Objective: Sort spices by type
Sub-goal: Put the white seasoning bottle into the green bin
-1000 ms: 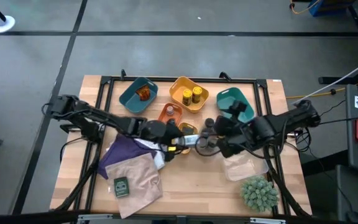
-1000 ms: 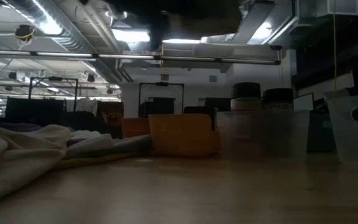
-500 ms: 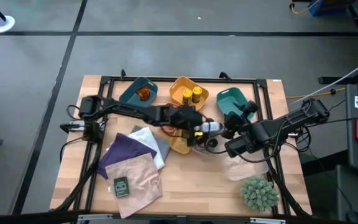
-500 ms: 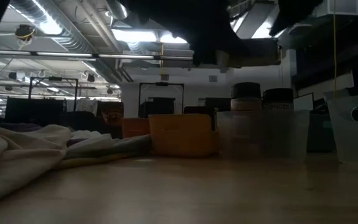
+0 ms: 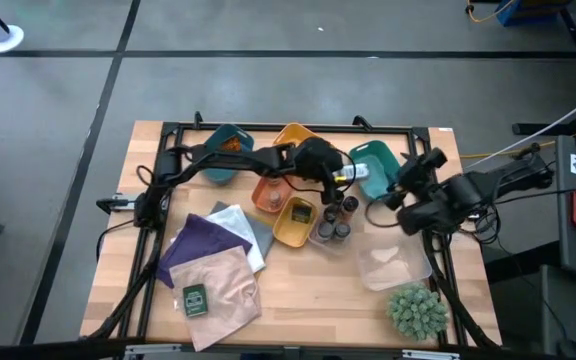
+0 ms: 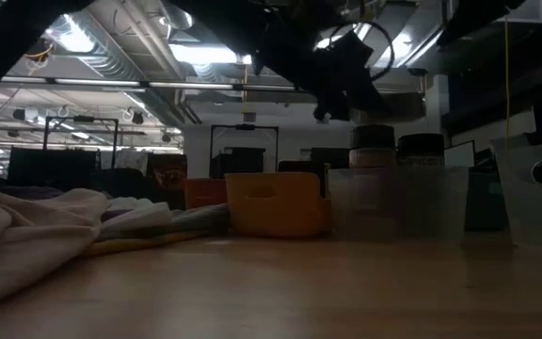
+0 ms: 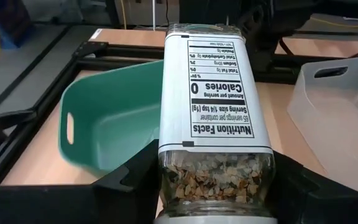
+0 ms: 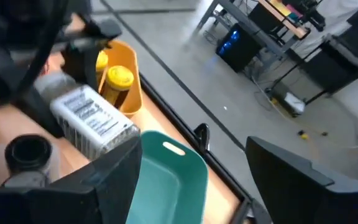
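On the left, a green packet [image 5: 196,299] waits unsorted on the cloths [image 5: 213,262]. The blue tray [image 5: 219,155] and yellow tray [image 5: 290,134] already hold jars. The left gripper [image 5: 340,174] clamps a clear white-labelled jar [image 7: 215,118] beside the empty teal tray [image 5: 376,168]. The right gripper [image 5: 420,172], open and empty, crowds that edge.

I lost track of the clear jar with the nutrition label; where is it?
The clear jar is clamped in the left gripper, carried above the table's back middle, just beside the green tray.
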Controlling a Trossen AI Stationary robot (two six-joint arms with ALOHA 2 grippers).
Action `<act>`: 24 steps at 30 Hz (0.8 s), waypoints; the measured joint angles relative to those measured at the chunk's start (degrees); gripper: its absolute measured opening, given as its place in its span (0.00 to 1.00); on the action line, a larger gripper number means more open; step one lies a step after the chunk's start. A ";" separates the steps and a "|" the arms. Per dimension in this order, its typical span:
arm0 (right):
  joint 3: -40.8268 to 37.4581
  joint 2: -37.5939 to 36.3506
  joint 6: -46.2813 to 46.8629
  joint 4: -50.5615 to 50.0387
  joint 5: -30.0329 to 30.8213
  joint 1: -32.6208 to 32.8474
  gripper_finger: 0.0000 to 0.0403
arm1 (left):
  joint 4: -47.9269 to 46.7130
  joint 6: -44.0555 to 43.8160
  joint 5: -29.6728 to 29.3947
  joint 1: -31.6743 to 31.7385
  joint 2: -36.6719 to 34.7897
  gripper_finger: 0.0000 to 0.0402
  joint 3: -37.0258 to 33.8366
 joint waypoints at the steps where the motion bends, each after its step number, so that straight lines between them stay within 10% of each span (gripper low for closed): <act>1: -1.37 -1.86 -0.29 1.39 0.46 0.00 0.71 | 0.04 0.15 0.28 0.22 0.78 0.47 0.84; 12: -18.97 -17.37 -3.68 20.44 2.31 0.02 0.71 | 3.91 1.54 0.82 0.30 5.55 0.47 6.08; 24: -23.28 -18.22 -15.58 33.78 5.13 0.11 0.71 | 4.80 1.34 0.76 -1.26 5.55 0.47 6.08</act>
